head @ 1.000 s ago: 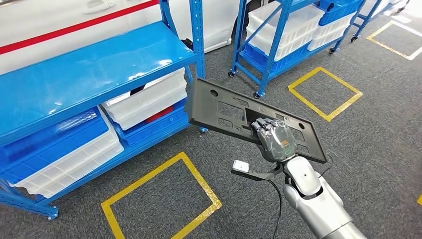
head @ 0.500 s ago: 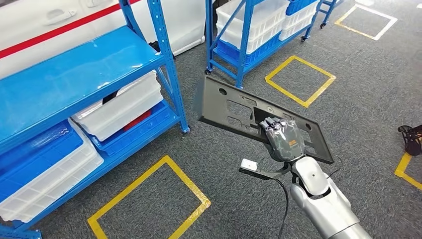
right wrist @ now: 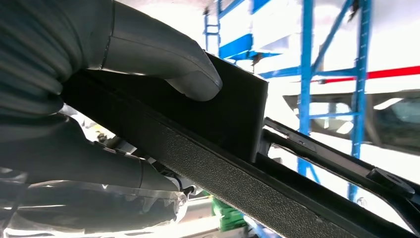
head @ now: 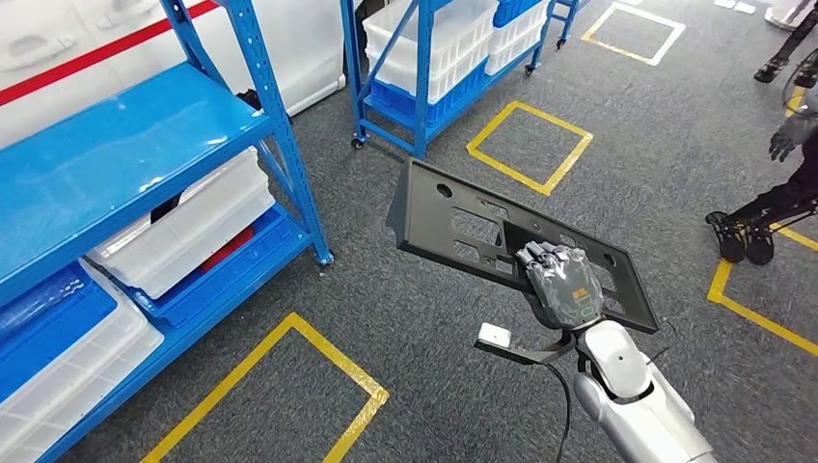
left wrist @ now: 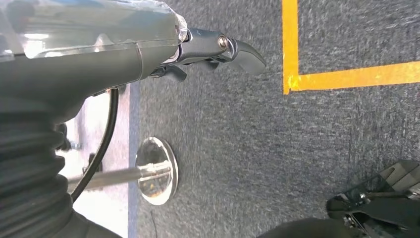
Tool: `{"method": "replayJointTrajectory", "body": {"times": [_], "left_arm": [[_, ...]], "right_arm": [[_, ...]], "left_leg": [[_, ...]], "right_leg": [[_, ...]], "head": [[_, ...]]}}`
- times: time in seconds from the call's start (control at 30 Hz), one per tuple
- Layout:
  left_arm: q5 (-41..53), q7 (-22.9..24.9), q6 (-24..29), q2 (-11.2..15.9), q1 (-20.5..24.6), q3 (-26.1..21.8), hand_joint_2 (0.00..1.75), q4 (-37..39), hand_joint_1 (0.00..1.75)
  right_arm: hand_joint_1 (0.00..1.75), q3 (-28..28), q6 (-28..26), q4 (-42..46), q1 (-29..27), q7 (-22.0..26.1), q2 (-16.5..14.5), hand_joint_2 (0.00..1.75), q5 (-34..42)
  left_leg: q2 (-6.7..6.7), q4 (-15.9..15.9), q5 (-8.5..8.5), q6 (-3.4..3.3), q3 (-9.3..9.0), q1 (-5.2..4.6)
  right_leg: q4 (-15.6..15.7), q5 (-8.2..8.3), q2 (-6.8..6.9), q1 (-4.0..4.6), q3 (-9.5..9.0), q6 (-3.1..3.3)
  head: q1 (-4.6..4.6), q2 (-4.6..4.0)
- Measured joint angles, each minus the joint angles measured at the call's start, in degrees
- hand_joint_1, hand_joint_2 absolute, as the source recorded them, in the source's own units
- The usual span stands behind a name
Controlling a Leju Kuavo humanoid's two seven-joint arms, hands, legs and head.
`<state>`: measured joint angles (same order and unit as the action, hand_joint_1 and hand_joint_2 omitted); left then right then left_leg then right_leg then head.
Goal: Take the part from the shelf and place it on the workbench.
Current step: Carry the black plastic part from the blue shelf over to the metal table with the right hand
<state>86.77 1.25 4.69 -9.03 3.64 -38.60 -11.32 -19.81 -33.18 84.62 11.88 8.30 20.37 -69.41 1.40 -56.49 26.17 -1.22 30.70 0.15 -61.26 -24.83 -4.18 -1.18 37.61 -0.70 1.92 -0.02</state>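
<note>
Camera swung right; shelf (head: 145, 135) shifted left, right hand (head: 562, 287) holds part (head: 463, 227) over carpet (head: 424, 318).

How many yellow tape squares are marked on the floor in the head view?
5: one near the blue shelf at the bottom, one in the middle, one at the top, and two partly cut off at the right edge. Others may lie outside the picture.

Blue shelf (head: 116, 145) holds white bins (head: 183, 231) above grey carpet (head: 405, 309).

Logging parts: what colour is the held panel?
Dark grey panel, clearest in the head view.
</note>
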Motion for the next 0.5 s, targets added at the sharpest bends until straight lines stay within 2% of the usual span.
{"method": "replayJointTrajectory", "body": {"times": [0.07, 0.1, 0.13, 0.17, 0.2, 0.27, 0.3, 0.33, 0.37, 0.43, 0.5], "left_arm": [[-0.05, -0.07, -0.14, -0.11, -0.03, 0.00, 1.75, 0.00, 0.00], [-0.07, -0.07, -0.24, -0.15, -0.07, -0.01, 1.75, 0.00, 0.00], [-0.10, -0.06, -0.33, -0.15, -0.11, -0.01, 1.75, 0.00, 0.00], [-0.14, -0.04, -0.49, -0.15, -0.13, -0.02, 1.75, 0.00, 0.00], [-0.19, 0.00, -0.69, -0.15, -0.12, -0.03, 1.75, 0.00, 0.00], [-0.31, 0.11, -1.19, -0.13, -0.10, -0.04, 1.75, 0.00, 0.00], [-0.35, 0.18, -1.45, -0.12, -0.07, -0.04, 1.75, 0.00, 0.00], [-0.42, 0.25, -1.70, -0.11, -0.06, -0.04, 1.75, 0.00, 0.00], [-0.48, 0.34, -1.97, -0.09, -0.03, -0.05, 1.75, 0.00, 0.00], [-0.66, 0.51, -2.52, -0.08, 0.05, -0.07, 1.75, 0.00, 0.00], [-0.82, 0.61, -3.08, -0.07, 0.09, -0.09, 1.75, 0.00, 0.00]], "right_arm": [[1.75, 0.21, -0.02, 0.04, 0.00, -0.27, 0.05, 1.75, -0.40], [1.75, 0.25, -0.02, 0.03, -0.09, -0.37, 0.05, 1.75, -0.59], [1.75, 0.25, -0.02, 0.02, -0.25, -0.43, 0.04, 1.75, -0.72], [1.75, 0.27, -0.03, 0.01, -0.40, -0.47, 0.04, 1.75, -0.79], [1.75, 0.35, -0.03, 0.01, -0.48, -0.50, 0.04, 1.75, -0.82], [1.75, 0.63, -0.07, 0.02, -0.47, -0.55, 0.04, 1.75, -0.82], [1.75, 0.79, -0.10, 0.07, -0.49, -0.56, 0.04, 1.75, -0.82], [1.75, 0.91, -0.14, 0.11, -0.58, -0.58, 0.04, 1.75, -0.81], [1.75, 1.00, -0.19, 0.16, -0.75, -0.58, 0.04, 1.75, -0.81], [1.75, 1.30, -0.29, 0.37, -1.40, -0.58, 0.05, 1.75, -0.80], [1.75, 1.70, -0.41, 0.87, -2.19, -0.62, 0.04, 1.75, -0.86]], "left_leg": [[-1.20, 0.50, -0.37, -0.40, -0.10, -0.05], [-1.82, 0.45, -0.36, -0.48, -0.01, -0.12], [-2.40, 0.35, -0.31, -0.46, 0.07, -0.13], [-2.98, 0.22, -0.23, -0.38, 0.15, -0.12], [-3.52, -0.01, -0.08, -0.22, 0.21, -0.06], [-4.49, -0.78, 0.50, 0.34, 0.33, -0.03], [-4.86, -1.29, 0.89, 0.71, 0.42, -0.11], [-5.15, -1.66, 1.21, 1.10, 0.45, -0.22], [-5.44, -1.82, 1.41, 1.46, 0.45, -0.37], [-5.85, -1.88, 1.67, 2.08, 0.35, -0.27], [-4.66, -3.63, 3.20, 2.65, 0.97, -0.01]], "right_leg": [[-5.93, -3.47, 2.70, 0.16, 2.82, -0.27], [-9.53, -5.11, 3.26, 0.07, 4.49, -0.43], [-12.10, -5.92, 3.53, -0.08, 5.62, -0.62], [-12.79, -5.71, 3.72, -0.26, 5.80, -0.83], [-11.27, -4.55, 4.03, -0.45, 4.83, -1.05], [-4.27, -1.71, 5.62, -0.63, 0.73, -1.25], [-1.34, -0.92, 6.31, -0.59, -0.87, -0.99], [0.30, -0.74, 6.68, -0.45, -1.71, -0.58], [0.60, -1.02, 6.62, -0.27, -1.74, -0.04], [0.68, -0.84, 5.65, -0.25, -1.58, 0.79], [0.88, -0.64, 4.90, -0.32, -1.55, 1.51]], "head": [[0.00, 0.00], [0.00, 0.00], [0.00, 0.00], [0.00, 0.00], [0.00, 0.00], [0.00, 0.00], [0.01, 0.00], [0.01, 0.00], [0.01, 0.00], [0.01, 0.00], [0.01, 0.00]]}}
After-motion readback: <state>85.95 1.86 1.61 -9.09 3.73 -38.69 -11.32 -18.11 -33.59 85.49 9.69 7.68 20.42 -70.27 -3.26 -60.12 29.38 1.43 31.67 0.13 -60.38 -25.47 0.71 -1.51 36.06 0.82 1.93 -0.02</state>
